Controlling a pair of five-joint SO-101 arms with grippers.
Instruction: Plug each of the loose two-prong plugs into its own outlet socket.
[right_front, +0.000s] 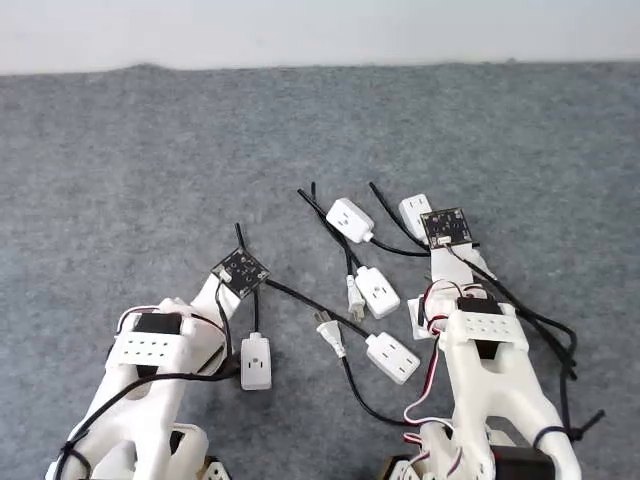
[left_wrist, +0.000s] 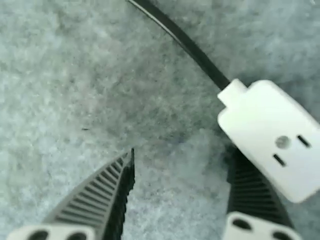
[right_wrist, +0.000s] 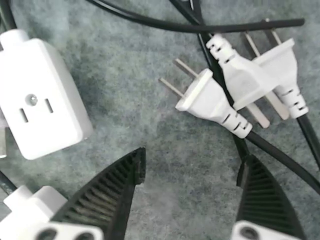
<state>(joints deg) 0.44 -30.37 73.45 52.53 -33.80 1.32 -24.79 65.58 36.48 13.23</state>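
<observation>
Both grippers are seen spread, nothing held. Left gripper (left_wrist: 182, 170) is positioned with one finger at a white outlet socket (left_wrist: 272, 135). Right gripper (right_wrist: 192, 167) is positioned by three two-prong plugs (right_wrist: 212, 102), two of them crossed, mid-table toward the near edge. Plugs are judged light and rigid, best gripped on the body, not the prongs. Sockets are expected to slide unless braced.

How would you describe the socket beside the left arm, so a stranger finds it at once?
Find the left arm on the grey mat. A white socket lies beside it, alone; the other sockets cluster near the right arm.
</observation>
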